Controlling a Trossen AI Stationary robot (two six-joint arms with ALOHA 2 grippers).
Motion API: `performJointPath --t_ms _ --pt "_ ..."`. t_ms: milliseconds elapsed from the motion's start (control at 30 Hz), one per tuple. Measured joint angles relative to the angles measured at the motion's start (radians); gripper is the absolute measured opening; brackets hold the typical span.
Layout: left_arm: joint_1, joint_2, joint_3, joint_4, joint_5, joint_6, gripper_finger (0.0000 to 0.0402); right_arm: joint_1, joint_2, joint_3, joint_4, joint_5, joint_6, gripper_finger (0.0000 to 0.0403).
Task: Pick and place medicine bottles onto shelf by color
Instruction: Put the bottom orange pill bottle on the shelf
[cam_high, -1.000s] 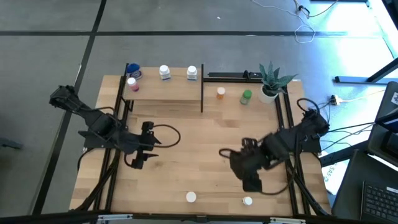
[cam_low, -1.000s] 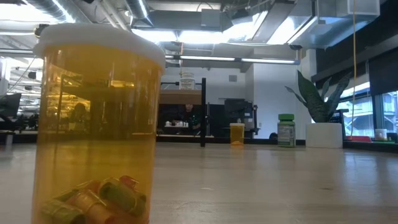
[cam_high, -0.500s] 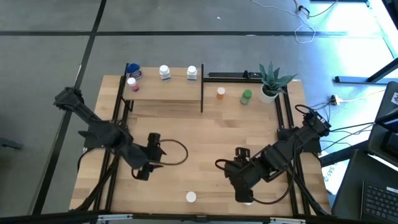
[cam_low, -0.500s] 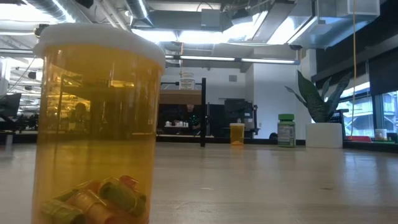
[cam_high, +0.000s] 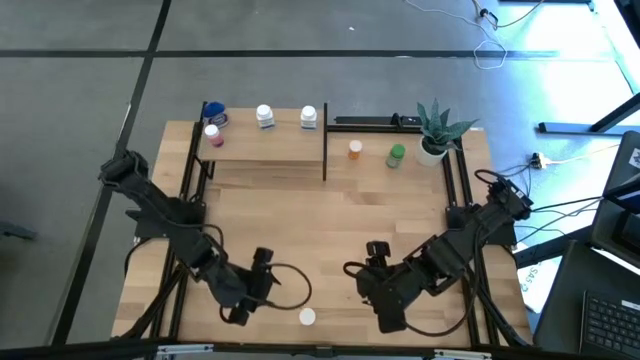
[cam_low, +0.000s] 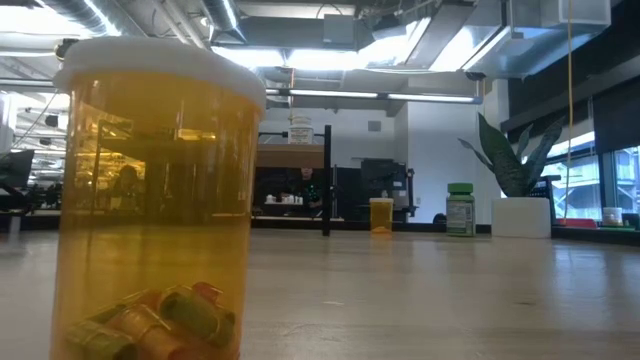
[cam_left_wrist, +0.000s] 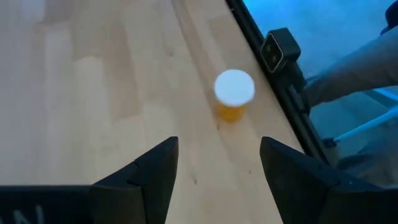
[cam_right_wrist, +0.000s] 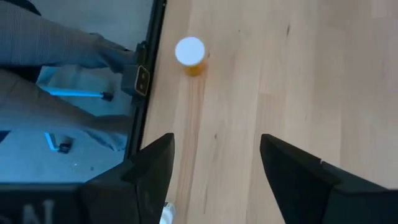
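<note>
The left claw (cam_high: 262, 283), spread at the frame's lower left, aims at the orange pill bottle (cam_high: 307, 317) on the bench (cam_high: 300, 220), while the right claw (cam_high: 372, 273), also spread, waits lower right.

In the low view an orange bottle (cam_low: 155, 200) stands so close that the picture's bottom edge cuts off its base. On the shelf (cam_high: 262, 145) the bottles' labels are too small to read. The right tool (cam_high: 388, 318) covers whatever lies beneath it at the desk's (cam_high: 330, 220) near edge.
</note>
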Motion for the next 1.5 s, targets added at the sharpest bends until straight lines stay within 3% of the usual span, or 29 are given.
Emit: performJointPath --t_ms 467,1500 --pt "-0.029 0.155 0.0 0.225 -0.006 -0.002 0.0221 0.047 0.003 0.0 0.025 0.0 -0.029 0.024" --pt "-0.026 0.188 0.001 0.273 -0.065 -0.018 0.0221 0.046 0.005 0.0 0.036 -0.001 -0.024 0.024"
